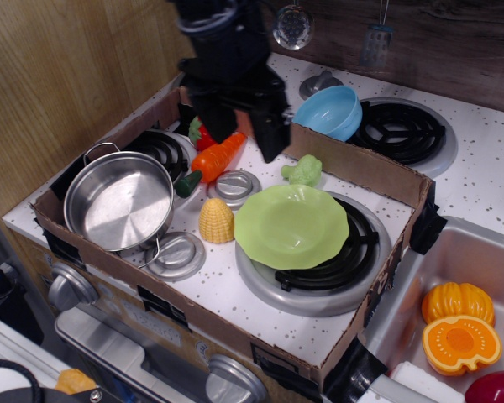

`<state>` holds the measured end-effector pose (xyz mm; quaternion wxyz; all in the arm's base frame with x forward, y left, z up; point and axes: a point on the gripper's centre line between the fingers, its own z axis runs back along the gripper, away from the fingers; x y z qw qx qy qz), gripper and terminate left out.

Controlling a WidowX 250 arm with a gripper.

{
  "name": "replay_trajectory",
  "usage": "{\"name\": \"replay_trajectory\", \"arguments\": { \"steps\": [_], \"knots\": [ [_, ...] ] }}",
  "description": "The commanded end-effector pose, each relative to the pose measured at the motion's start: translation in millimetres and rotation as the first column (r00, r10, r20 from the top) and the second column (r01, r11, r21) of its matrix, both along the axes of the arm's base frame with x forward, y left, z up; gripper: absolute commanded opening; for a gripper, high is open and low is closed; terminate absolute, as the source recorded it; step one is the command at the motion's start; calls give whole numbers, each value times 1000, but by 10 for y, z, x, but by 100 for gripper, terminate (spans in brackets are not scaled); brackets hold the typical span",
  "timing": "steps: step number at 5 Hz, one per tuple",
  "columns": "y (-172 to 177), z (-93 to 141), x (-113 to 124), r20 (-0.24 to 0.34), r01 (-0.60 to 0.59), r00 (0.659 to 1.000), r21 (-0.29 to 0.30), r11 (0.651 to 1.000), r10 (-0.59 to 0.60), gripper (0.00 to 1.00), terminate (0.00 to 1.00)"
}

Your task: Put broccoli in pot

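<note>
The broccoli (303, 170) is a small pale green lumpy floret. It lies on the stove top behind the green plate (291, 225), close to the cardboard wall. The shiny steel pot (119, 201) stands empty at the front left on a burner. My black gripper (242, 134) hangs above the stove's back middle, over the carrot (216, 158). It is up and to the left of the broccoli and clear of it. Its two fingers are spread apart with nothing between them.
A yellow corn (216, 221) stands between pot and plate. A low cardboard wall (353, 166) rings the stove area. A blue bowl (329, 112) sits behind it. The sink (420, 277) at the right holds orange pumpkin halves (458, 327).
</note>
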<state>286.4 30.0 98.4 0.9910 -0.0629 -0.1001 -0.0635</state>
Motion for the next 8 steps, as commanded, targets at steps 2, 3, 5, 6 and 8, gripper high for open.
{"name": "replay_trajectory", "arguments": {
  "steps": [2,3,5,6,8],
  "knots": [
    [-53,-133,511,93,-20,995,5,1000,20,100,0],
    [-24,-226,558,108,-28,994,2,1000,28,100,0],
    [-26,-404,617,125,-39,991,-20,999,42,100,0],
    [-25,-512,632,134,-52,989,-36,998,56,100,0],
    [-67,-676,738,125,-53,990,-73,996,61,100,0]
  ]
}}
